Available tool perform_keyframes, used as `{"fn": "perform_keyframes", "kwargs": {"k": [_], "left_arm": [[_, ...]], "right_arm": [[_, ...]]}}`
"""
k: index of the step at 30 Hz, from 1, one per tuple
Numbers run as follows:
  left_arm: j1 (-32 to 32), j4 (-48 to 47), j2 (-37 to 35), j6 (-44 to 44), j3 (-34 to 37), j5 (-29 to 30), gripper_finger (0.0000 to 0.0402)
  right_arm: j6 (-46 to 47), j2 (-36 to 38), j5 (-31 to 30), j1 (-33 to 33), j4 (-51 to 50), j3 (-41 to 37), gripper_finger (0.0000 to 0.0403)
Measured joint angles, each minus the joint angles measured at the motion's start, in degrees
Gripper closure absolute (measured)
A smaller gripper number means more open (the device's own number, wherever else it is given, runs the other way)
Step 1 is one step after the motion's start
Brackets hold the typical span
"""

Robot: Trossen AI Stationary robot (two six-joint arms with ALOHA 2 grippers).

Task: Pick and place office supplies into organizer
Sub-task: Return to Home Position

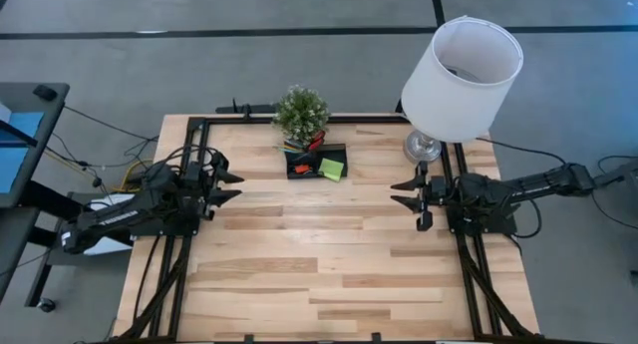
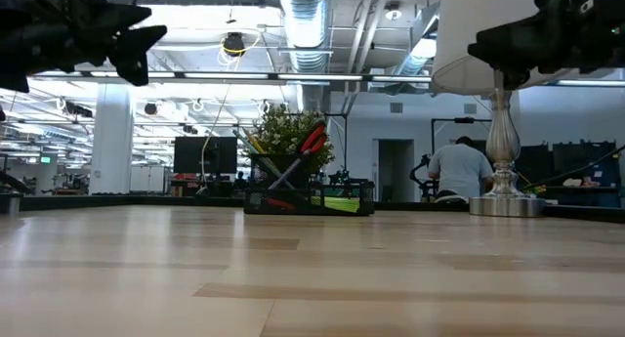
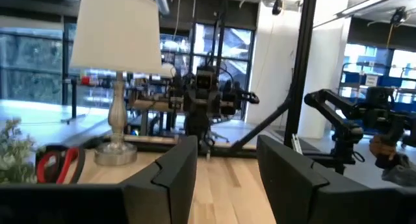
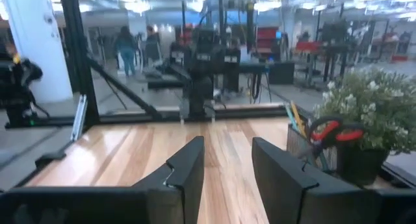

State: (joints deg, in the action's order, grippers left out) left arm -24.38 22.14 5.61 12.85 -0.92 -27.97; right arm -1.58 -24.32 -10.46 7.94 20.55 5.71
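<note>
The left arm and right arm are hovering at the table's side edges, jaws parted and empty; homing should be steering clear of the lamp and organizer.

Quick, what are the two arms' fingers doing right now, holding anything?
Left gripper: fingers open, holding nothing.
Right gripper: fingers open, holding nothing.

Black cabled arms, angular end effectors
</note>
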Motion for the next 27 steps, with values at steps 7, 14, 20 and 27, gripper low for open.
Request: {"fn": "perform_keyframes", "kwargs": {"k": [7, 14, 20, 27], "left_arm": [[0.0, -3.01, 0.06, -3.13, 0.31, 0.25, 0.0247], [0.0, -9.83, 0.02, -8.83, 0.34, 3.18, 0.0247], [0.0, -18.22, 0.61, -9.91, 0.1, 10.64, 0.0247], [0.0, -19.27, 0.98, -9.32, -0.05, 18.47, 0.0247]], "right_arm": [[0.43, 5.33, -0.13, -0.35, 3.33, -5.33, 0.0281], [-0.36, 6.05, -0.33, -0.59, -1.75, -5.33, 0.0281], [8.43, 5.47, -0.13, -0.59, -7.62, -5.35, 0.0281], [9.13, 5.49, -0.11, -0.59, -11.89, -5.35, 0.0281]]}}
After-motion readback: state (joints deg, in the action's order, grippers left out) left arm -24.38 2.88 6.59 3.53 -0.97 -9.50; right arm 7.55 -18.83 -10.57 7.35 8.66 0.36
